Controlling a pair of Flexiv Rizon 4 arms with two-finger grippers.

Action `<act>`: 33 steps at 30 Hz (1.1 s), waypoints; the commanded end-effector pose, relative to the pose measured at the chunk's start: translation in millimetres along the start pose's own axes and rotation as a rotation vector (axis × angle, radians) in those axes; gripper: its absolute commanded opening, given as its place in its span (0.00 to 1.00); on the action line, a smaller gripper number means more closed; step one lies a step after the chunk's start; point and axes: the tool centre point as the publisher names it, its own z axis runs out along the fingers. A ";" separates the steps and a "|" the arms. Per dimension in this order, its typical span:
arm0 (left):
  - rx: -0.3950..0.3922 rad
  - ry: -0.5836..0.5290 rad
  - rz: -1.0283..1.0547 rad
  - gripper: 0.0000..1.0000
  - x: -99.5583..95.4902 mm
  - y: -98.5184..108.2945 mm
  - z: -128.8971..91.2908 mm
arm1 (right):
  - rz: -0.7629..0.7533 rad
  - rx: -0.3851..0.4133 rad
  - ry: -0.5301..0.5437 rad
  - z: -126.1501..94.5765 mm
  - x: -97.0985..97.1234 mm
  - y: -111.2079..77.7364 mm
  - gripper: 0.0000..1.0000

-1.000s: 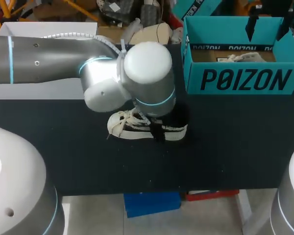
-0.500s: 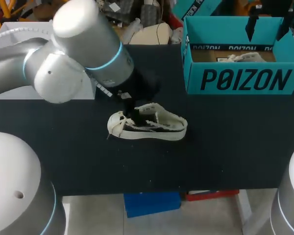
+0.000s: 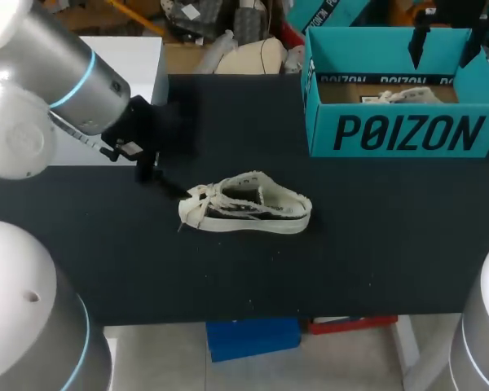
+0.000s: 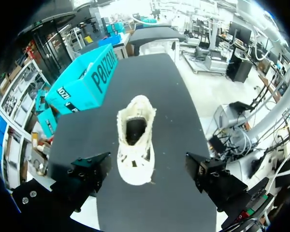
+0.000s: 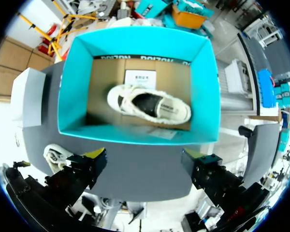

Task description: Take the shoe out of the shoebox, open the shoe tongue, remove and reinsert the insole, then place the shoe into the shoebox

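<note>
The left hand (image 4: 147, 166) hangs spread and empty near the toe of the cream canvas shoe (image 3: 244, 204). The shoe stands on its sole in the middle of the matte black desk (image 3: 367, 252). To its right is the open, rectangular teal cardboard shoebox (image 3: 399, 130). The right hand (image 5: 144, 157) is spread above it.

A cream sneaker (image 4: 134, 145) lies flat on the black worktop (image 4: 169, 96), its toe toward the left gripper (image 4: 147, 162) and its heel away, the dark inside showing through the mouth. The two black fingers (image 4: 89, 174) stand spread wide on either side of the toe, touching nothing. A teal shoebox (image 4: 84, 82) sits beyond the sneaker, off to one side and apart from it.
</note>
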 end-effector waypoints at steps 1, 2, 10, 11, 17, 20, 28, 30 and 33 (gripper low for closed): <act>0.158 0.018 -0.010 1.00 -4.5 16.9 -5.7 | 0.001 0.000 0.000 0.0 -0.1 -0.2 1.00; 0.158 0.018 -0.010 1.00 -4.5 16.9 -5.7 | 0.001 0.000 0.000 0.0 -0.1 -0.2 1.00; 0.158 0.018 -0.010 1.00 -4.5 16.9 -5.7 | 0.001 0.000 0.000 0.0 -0.1 -0.2 1.00; 0.158 0.018 -0.010 1.00 -4.5 16.9 -5.7 | 0.001 0.000 0.000 0.0 -0.1 -0.2 1.00; 0.158 0.018 -0.010 1.00 -4.5 16.9 -5.7 | 0.001 0.000 0.000 0.0 -0.1 -0.2 1.00; 0.158 0.018 -0.010 1.00 -4.5 16.9 -5.7 | 0.001 0.000 0.000 0.0 -0.1 -0.2 1.00; 0.158 0.018 -0.010 1.00 -4.5 16.9 -5.7 | -0.050 -0.013 0.002 -7.2 12.9 -14.8 1.00; 0.158 0.018 -0.010 1.00 -4.5 16.9 -5.7 | -0.147 -0.050 -0.016 -19.7 41.6 -42.7 1.00; 0.158 0.018 -0.010 1.00 -4.5 16.9 -5.7 | -0.359 -0.085 -0.012 -28.0 104.5 -92.8 1.00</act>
